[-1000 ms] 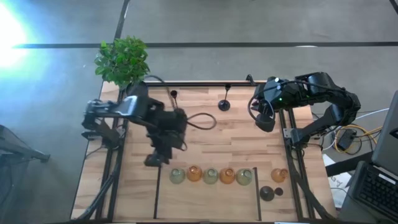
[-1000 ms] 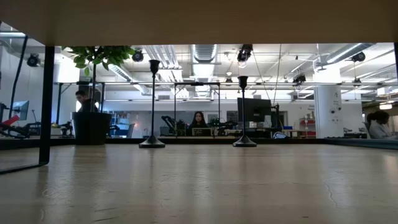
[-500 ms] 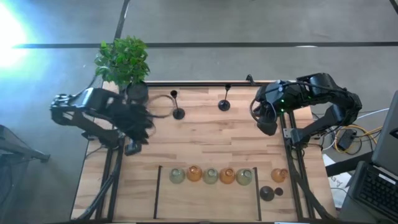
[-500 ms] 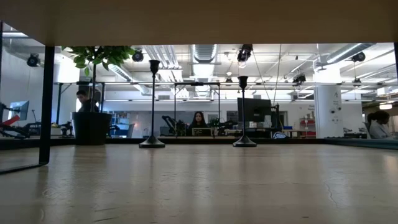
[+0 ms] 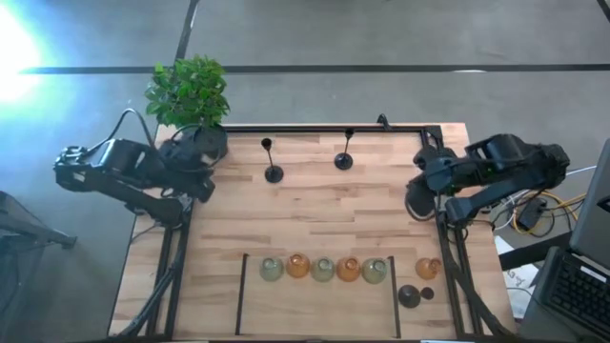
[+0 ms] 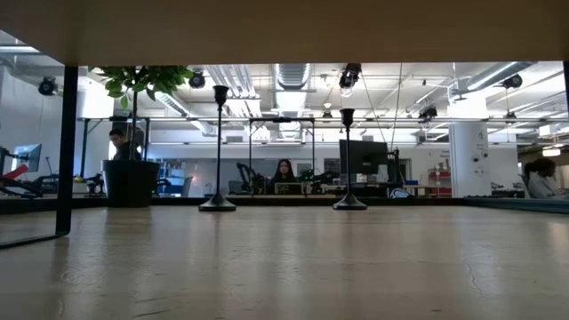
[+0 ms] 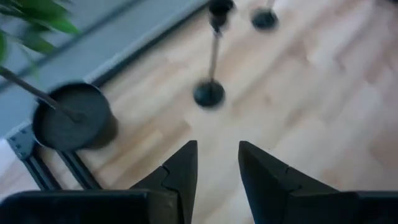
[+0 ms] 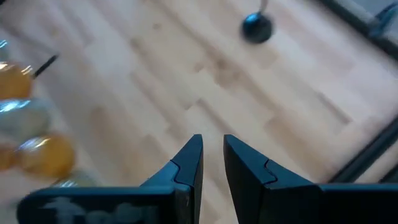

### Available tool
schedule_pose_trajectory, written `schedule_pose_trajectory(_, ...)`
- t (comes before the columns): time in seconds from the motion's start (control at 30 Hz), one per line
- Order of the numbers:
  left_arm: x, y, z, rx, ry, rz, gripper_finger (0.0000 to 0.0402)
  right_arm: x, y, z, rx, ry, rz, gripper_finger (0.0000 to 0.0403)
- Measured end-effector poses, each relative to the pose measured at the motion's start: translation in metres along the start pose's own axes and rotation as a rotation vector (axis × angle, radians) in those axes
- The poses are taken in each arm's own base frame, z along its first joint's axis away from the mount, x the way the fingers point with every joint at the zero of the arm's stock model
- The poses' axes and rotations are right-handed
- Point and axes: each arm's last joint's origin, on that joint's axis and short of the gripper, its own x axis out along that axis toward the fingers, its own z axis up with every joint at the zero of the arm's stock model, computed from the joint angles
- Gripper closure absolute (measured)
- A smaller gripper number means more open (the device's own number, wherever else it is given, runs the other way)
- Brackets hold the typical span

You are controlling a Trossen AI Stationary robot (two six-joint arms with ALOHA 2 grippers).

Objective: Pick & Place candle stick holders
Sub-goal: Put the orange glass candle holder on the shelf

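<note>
Two black thin-stemmed holders (image 5: 274, 172) (image 5: 343, 161) stand upright on their round bases near the table's far edge; they also show in the low view (image 6: 218, 147) (image 6: 348, 156). Several amber and pale greenish glass holders (image 5: 323, 270) stand in a row near the front edge. One amber holder (image 5: 428, 268) and two dark round ones (image 5: 409, 296) stand to the right of it. My left gripper (image 7: 216, 152) is open and empty at the table's left edge, beside the plant pot. My right gripper (image 8: 212, 144) is empty with a narrow gap, at the right edge (image 5: 417, 202).
A black pot (image 5: 204, 143) with a leafy plant (image 5: 188, 89) stands at the far left corner. A black rail (image 5: 324, 127) runs along the far edge. Two black lines (image 5: 240, 293) (image 5: 395, 284) bound the row of glass holders. Bare wood lies in the table's middle (image 5: 324, 214).
My left gripper has drawn back from the row of glass holders toward the table's far left, ending beside the plant pot. My right gripper has gone a little toward the right and near edges. The holders have stayed in place.
</note>
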Motion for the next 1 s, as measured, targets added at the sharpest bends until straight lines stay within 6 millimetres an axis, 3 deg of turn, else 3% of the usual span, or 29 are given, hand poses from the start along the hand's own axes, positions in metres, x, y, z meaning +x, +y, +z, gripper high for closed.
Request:
schedule_pose_trajectory(0.23, 0.018, -0.002, -0.008, -0.029, -0.160, 0.073, 0.0282, 0.022, -0.005, -0.006, -0.046, -0.160, -0.129, 0.0346)
schedule_pose_trajectory(0.43, 0.038, -0.011, -0.017, -0.087, -0.226, 0.056, 0.0282, 0.037, -0.004, -0.012, -0.050, -0.166, -0.160, 0.0346)
schedule_pose_trajectory(0.7, 0.072, -0.017, -0.040, -0.098, -0.228, 0.066, 0.0282, 0.039, -0.001, -0.032, 0.004, 0.316, 0.141, 0.0346)
schedule_pose_trajectory(0.83, 0.081, -0.015, -0.049, -0.140, -0.222, 0.077, 0.0282, 0.039, -0.002, -0.049, 0.020, 0.522, 0.089, 0.0346)
schedule_pose_trajectory(1.0, 0.083, -0.012, -0.052, -0.171, -0.228, 0.071, 0.0282, 0.040, 0.002, -0.076, 0.016, 0.609, 0.061, 0.0346)
